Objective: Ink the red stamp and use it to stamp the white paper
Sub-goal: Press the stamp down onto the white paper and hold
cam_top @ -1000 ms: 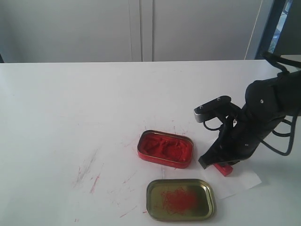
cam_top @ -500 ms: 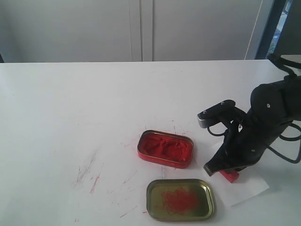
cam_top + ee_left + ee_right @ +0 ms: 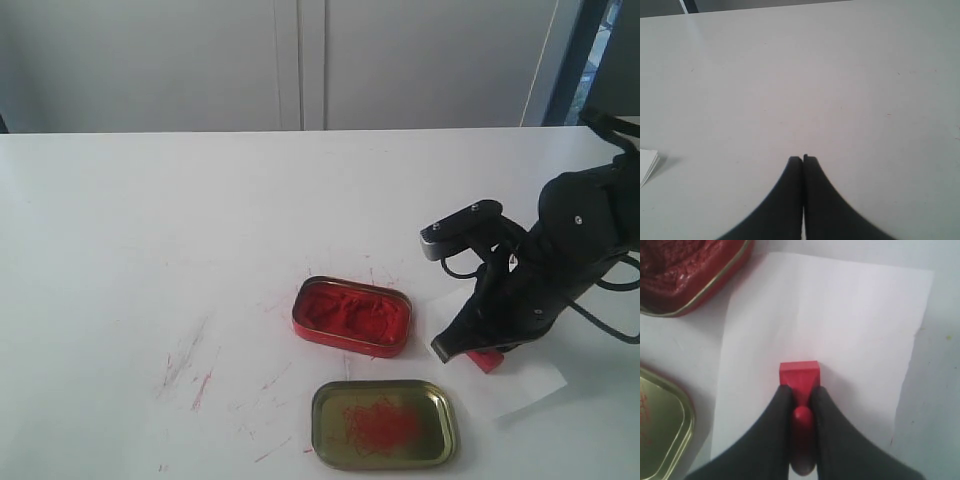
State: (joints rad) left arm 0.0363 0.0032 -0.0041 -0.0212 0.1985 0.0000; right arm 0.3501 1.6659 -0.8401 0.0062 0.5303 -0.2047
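Observation:
My right gripper [image 3: 801, 392] [image 3: 470, 352] is shut on the knob handle of the red stamp [image 3: 799, 374] [image 3: 487, 360]. The stamp's square base points down at the white paper [image 3: 840, 325] [image 3: 520, 385], on or just above it; contact cannot be told. The paper lies to the right of the red ink tin [image 3: 352, 315] [image 3: 687, 272]. My left gripper [image 3: 803, 160] is shut with nothing in it, over bare white table, and does not show in the exterior view.
A gold-olive lid [image 3: 383, 423] [image 3: 660, 425] with red smears lies in front of the ink tin, just left of the paper. Red scratches mark the white tabletop [image 3: 200, 380] at the front left. A stack of white sheets [image 3: 647, 165] peeks in at the left wrist view's edge.
My right arm with the stamp moved right and toward the front over the paper, then came back a little to the left and rear. The paper shifted slightly with it.

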